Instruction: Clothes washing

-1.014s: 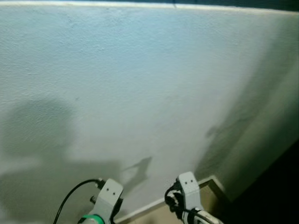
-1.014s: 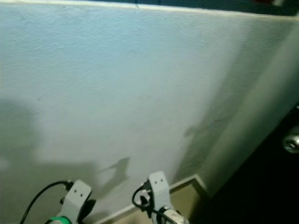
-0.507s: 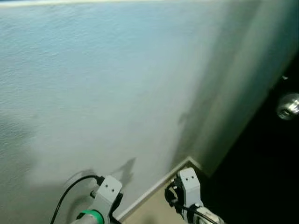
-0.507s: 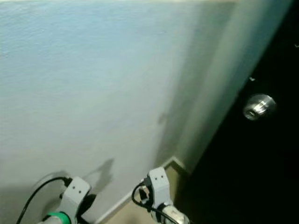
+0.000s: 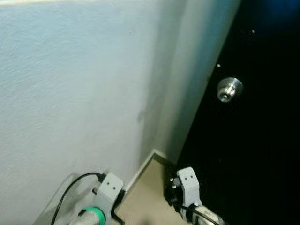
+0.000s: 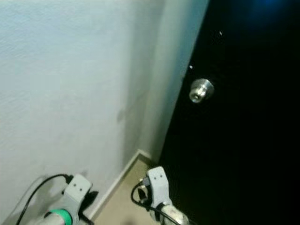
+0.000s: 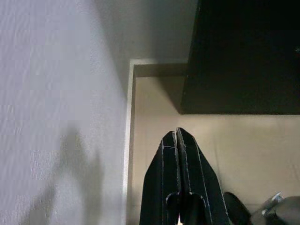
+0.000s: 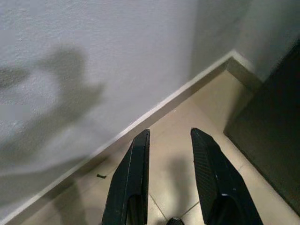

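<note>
No clothes or washing machine are in view. I face a white textured wall (image 5: 70, 84) meeting a dark door (image 5: 253, 154) with a round silver knob (image 5: 229, 88). My two arms hang low at the bottom of the eye views, the left wrist (image 5: 107, 192) near the wall and the right wrist (image 5: 186, 187) in front of the door. In the left wrist view my left gripper (image 7: 176, 133) is shut with nothing between its fingers, above beige floor. In the right wrist view my right gripper (image 8: 168, 135) is open and empty, over floor tiles near the baseboard.
A pale door frame (image 5: 187, 93) runs between wall and door. A white baseboard (image 7: 129, 140) lines the beige tiled floor (image 7: 225, 140). The dark door's lower edge (image 7: 239, 93) stands just ahead of the left gripper. Shadows of the arms fall on the wall (image 8: 61, 93).
The whole view has swung to the right: the wall slid left and the dark door with its knob came into the picture. The arms kept their hanging pose.
</note>
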You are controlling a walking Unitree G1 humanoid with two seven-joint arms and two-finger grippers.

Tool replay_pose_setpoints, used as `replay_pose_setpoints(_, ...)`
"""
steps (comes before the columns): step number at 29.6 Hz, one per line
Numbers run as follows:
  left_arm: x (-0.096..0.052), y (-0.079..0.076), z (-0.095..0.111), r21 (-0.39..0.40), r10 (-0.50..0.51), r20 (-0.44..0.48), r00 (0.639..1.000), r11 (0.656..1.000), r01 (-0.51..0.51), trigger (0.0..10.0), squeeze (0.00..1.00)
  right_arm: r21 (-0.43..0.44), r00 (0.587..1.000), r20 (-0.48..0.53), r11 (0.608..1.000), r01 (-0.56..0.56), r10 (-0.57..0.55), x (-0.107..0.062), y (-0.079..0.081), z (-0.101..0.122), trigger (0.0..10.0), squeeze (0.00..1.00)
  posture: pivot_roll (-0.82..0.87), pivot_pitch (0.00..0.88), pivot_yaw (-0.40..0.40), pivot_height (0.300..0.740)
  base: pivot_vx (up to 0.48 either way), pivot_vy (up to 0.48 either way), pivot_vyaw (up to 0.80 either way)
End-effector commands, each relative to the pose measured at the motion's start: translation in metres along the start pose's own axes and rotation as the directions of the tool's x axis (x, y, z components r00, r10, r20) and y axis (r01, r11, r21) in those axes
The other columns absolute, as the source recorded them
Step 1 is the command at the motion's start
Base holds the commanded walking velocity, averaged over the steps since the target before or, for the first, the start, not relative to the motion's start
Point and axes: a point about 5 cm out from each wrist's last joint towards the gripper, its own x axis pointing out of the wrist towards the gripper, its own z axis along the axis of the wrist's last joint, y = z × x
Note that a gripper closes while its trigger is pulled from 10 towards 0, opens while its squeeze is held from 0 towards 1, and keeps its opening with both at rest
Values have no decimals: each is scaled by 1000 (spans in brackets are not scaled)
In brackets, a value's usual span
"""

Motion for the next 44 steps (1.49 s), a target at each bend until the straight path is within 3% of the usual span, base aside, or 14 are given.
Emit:
replay_pose_setpoints(1,1,-6,-1,-20,-19,5,1000,1000,19,10000,0,8,1000,-16,1000,17,-17,-3,-6,-4,10000,0,-56,51,22,740,0,0,-800)
replay_pose_setpoints(44,-3,2,4,-18,7,65,998,1000,-6,10000,0,-4,999,-30,1000,-20,20,1,0,-7,10000,0,-40,46,15,740,0,0,-800)
